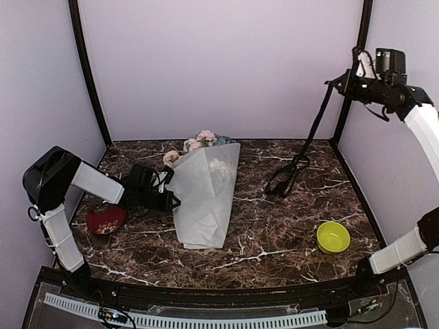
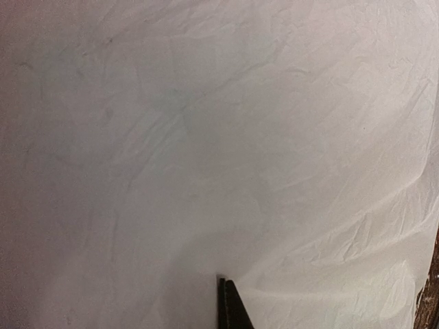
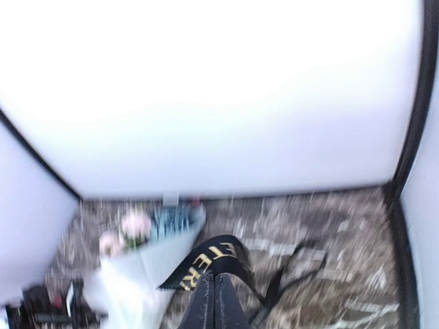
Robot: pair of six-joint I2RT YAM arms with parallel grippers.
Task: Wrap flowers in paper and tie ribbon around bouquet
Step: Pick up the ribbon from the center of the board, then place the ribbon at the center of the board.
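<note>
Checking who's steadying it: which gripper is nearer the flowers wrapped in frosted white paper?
Left. The left gripper sits shut at the left edge of the frosted white paper bouquet. The right gripper is raised high on its right, shut on the narrow black ribbon.

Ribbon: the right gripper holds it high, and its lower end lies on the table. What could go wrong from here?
1. The ribbon hangs from the shut right gripper. Its looped lower part on the table may tangle or drag on the way to the bouquet.
2. The left gripper seems to pinch only the thin paper at its edge. A pull could tear it or open the cone.
</note>
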